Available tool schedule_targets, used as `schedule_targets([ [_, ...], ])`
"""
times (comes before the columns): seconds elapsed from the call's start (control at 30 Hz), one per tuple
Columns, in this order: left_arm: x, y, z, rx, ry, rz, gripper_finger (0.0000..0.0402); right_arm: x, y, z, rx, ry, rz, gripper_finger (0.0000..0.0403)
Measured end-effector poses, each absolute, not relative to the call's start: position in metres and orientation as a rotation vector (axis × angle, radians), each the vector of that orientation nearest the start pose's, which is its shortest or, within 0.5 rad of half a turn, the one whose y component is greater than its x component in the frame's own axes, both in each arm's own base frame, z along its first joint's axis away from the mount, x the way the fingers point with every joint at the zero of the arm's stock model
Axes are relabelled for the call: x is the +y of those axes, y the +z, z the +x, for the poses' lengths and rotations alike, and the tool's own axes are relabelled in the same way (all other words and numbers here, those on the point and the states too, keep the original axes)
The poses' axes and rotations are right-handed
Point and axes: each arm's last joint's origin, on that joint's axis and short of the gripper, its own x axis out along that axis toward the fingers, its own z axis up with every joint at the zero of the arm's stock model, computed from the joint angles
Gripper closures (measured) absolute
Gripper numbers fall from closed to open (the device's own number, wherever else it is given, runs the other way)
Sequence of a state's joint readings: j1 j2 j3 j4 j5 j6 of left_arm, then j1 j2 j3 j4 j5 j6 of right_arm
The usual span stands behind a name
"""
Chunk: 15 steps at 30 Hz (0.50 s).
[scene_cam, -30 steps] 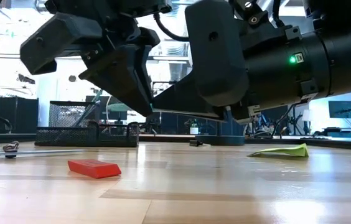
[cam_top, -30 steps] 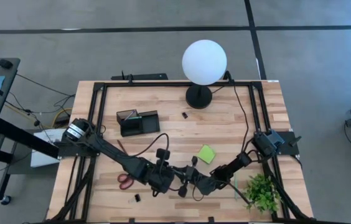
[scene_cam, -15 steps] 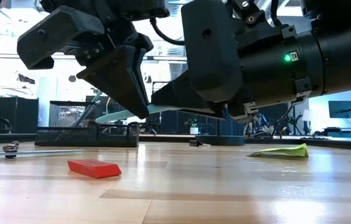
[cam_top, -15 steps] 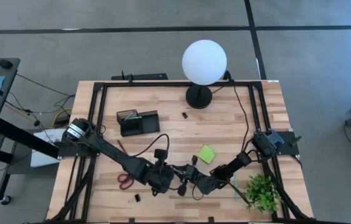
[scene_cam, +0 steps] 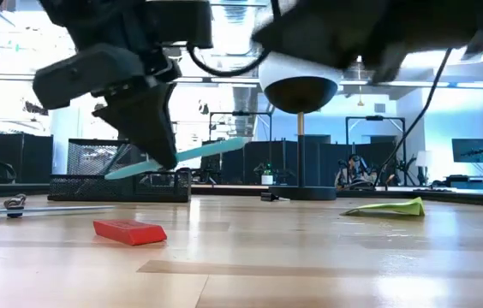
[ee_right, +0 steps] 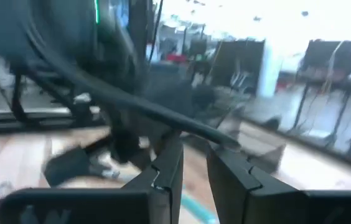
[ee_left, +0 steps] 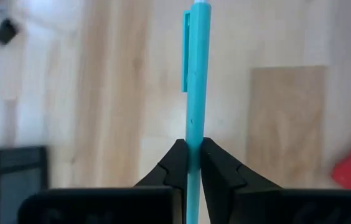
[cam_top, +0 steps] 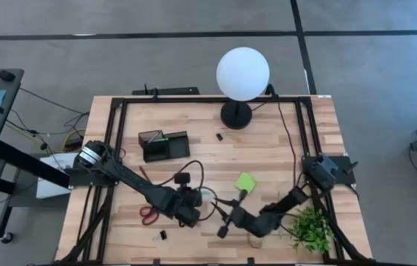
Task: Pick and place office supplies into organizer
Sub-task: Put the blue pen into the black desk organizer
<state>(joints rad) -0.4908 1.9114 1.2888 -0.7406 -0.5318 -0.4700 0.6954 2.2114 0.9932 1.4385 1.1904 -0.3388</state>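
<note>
Right now I see my left gripper (ee_left: 188, 163) clamped on a teal pen (ee_left: 193, 74), the two dark fingers (ee_left: 170, 167) pressed against the barrel from both sides. In the low view the pen (scene_cam: 192, 157) sits tilted and clear of the tabletop (scene_cam: 310, 257), held up in the left half of the frame. From above, the left gripper (cam_top: 192, 201) is in the lower middle of the frame.

My right gripper (cam_top: 223, 224) sits just to the right of it, lower centre in the overhead frame. In its own wrist view the fingers (ee_right: 170, 167) stand a narrow gap apart with nothing between them.

The black organizer (cam_top: 163, 144) is left of centre in the overhead frame, well apart from both grippers. The green sticky-note pad (cam_top: 245, 182) lies near the middle, just above the right arm. The red-handled scissors (cam_top: 148, 214) lie lower left, beside the left arm, with a black clip (cam_top: 163, 234) below them. Another small black clip (cam_top: 219, 136) lies near the lamp base (cam_top: 236, 115). A small red piece (scene_cam: 129, 231) lies flat at lower left in the low view.
</note>
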Motion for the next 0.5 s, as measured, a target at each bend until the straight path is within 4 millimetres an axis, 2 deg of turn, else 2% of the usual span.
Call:
schedule_targets([
  [0.13,-0.154,0.167,0.32,1.158,0.371,0.263,0.0389,0.253,0.148,0.298,-0.055,-0.515,-0.215,0.0336],
  [0.23,-0.149,0.177,0.315,1.195,0.479,0.298,0.0389,0.268,0.16,0.279,-0.038,-0.522,-0.207,0.0336],
  [0.3,-0.143,0.192,0.311,1.237,0.565,0.341,0.0389,0.278,0.166,0.267,-0.03,-0.517,-0.193,0.0336],
  [0.43,-0.13,0.233,0.303,1.36,0.672,0.487,0.0389,0.294,0.169,0.248,-0.025,-0.478,-0.181,0.0336],
  [0.5,-0.123,0.251,0.307,1.367,0.681,0.486,0.0389,0.299,0.169,0.24,-0.023,-0.464,-0.178,0.0336],
])
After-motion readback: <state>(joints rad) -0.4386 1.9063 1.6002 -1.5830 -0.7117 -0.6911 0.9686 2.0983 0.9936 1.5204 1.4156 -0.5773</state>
